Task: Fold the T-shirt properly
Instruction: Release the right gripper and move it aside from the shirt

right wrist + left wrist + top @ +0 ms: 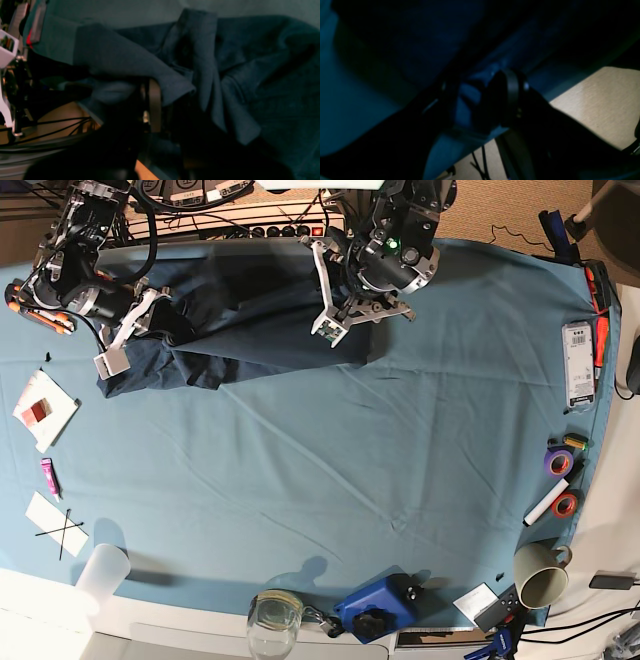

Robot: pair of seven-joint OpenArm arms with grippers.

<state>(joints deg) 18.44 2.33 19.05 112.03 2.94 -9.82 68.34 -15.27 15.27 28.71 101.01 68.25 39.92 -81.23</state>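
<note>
Base view: T-shirt [270, 350] on tablecloth [300, 460], along upper edge, left to centre. Mug [541, 575], lower right; tape rolls [565, 505] above mug, marker [547, 502] just left of rolls. Jar [275, 625] at bottom edge, left of clamp [375, 610]. Cup [103, 572], lower left.

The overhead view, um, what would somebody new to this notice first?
Probably the two robot arms reaching in at the top, the right gripper shut on the dark T-shirt. The shirt lies rumpled along the top edge of the big teal tablecloth. After that, likely the bright blue object at the bottom, beside a glass jar.
</note>
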